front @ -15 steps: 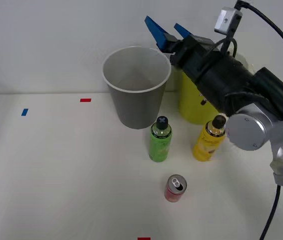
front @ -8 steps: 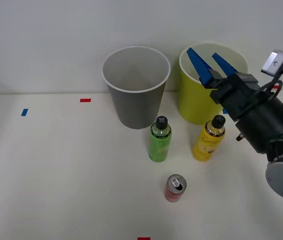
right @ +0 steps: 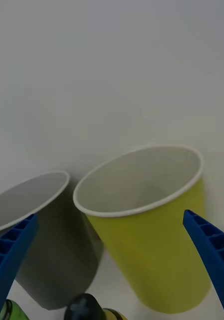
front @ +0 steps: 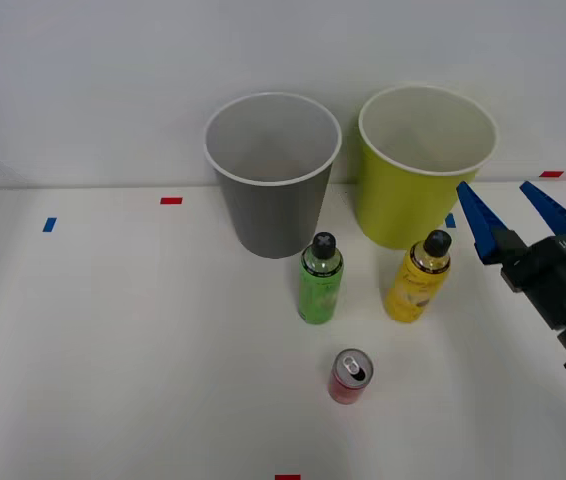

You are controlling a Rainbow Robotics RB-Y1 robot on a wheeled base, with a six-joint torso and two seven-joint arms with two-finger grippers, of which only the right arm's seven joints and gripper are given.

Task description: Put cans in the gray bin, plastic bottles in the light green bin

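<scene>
Right gripper (front: 509,213): jaws apart, holding nothing. Light green bin (front: 418,190) and yellow bottle (front: 418,279) stand just beside the jaws, untouched.

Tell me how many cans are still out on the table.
1: the small red metal can stands near the table's front, in front of the green plastic bottle. Another can may lie inside the tall gray bin, whose bottom is hidden.

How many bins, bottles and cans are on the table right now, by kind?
Bins: 2, the gray bin and the light green bin.
Plastic bottles: 2, the green bottle and the yellow bottle.
Cans: 1, the red can.
Total: 5.
</scene>
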